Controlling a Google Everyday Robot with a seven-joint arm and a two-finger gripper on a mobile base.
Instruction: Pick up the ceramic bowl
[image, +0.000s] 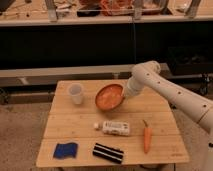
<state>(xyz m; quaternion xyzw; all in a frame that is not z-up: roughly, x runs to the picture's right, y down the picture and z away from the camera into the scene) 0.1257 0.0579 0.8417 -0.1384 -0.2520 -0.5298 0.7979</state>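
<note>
The ceramic bowl (109, 97), orange with a paler inside, is at the back middle of the wooden table (80, 131). It is tilted, its inside facing the camera and its right rim raised. My gripper (125, 93) comes down from the white arm (165, 90) on the right and is shut on that right rim.
A small translucent white cup (75, 93) stands left of the bowl. A white bottle (116, 128) lies in the middle and a carrot (146, 137) to its right. A blue sponge (65, 149) and a black striped item (108, 152) sit along the front edge. A dark shelf runs behind the table.
</note>
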